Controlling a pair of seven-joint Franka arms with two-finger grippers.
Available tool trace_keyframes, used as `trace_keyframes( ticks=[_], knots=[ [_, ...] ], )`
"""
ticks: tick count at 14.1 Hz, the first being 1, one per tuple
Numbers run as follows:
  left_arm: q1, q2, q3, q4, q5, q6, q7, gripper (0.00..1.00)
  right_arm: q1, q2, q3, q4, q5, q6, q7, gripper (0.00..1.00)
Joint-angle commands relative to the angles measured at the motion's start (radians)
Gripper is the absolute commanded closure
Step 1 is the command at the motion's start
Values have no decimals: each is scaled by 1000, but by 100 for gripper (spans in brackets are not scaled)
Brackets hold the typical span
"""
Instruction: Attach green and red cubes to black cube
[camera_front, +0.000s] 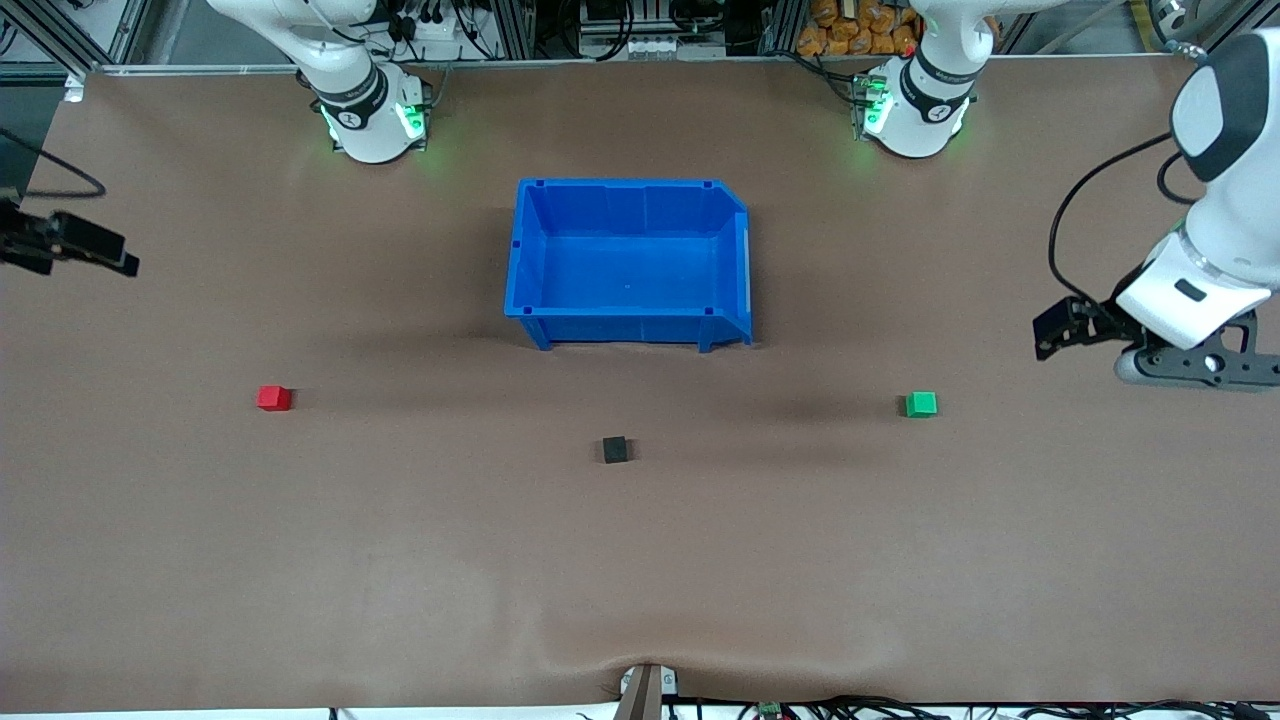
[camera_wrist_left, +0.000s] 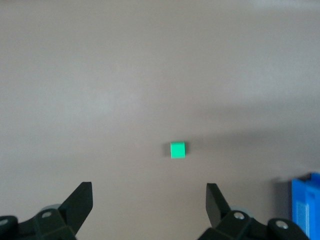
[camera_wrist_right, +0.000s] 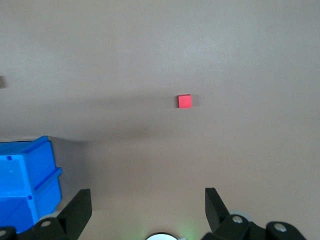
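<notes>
The green cube (camera_front: 921, 404) lies on the brown table toward the left arm's end, and it also shows in the left wrist view (camera_wrist_left: 177, 149). The red cube (camera_front: 273, 398) lies toward the right arm's end and shows in the right wrist view (camera_wrist_right: 184, 101). Between them, slightly nearer the front camera, sits the black cube (camera_front: 615, 449). My left gripper (camera_front: 1055, 332) (camera_wrist_left: 149, 186) hangs open and empty over bare table beside the green cube. My right gripper (camera_front: 115, 258) (camera_wrist_right: 148, 191) hangs open and empty over bare table at the right arm's end.
An empty blue bin (camera_front: 630, 184) stands mid-table, farther from the front camera than the cubes; its corner shows in both wrist views (camera_wrist_left: 306, 205) (camera_wrist_right: 25, 175). The brown table top is flat at the front edge (camera_front: 645, 665).
</notes>
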Motion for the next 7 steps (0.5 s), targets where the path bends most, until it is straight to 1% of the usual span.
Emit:
trace_keyframes(
  ticks=[1, 2, 5, 7],
  knots=[
    [17, 27, -6, -5, -16, 58, 8, 0, -32, 176, 15, 43, 4, 30, -13, 0],
    [17, 33, -6, -14, -14, 58, 8, 0, -43, 201, 15, 43, 18, 50, -11, 0],
    [10, 70, -6, -58, -2, 59, 10, 0, -60, 346, 15, 40, 21, 96, -3, 0],
    [19, 140, -6, -33, -2, 56, 18, 0, -64, 452, 14, 33, 6, 159, -3, 0]
  ],
)
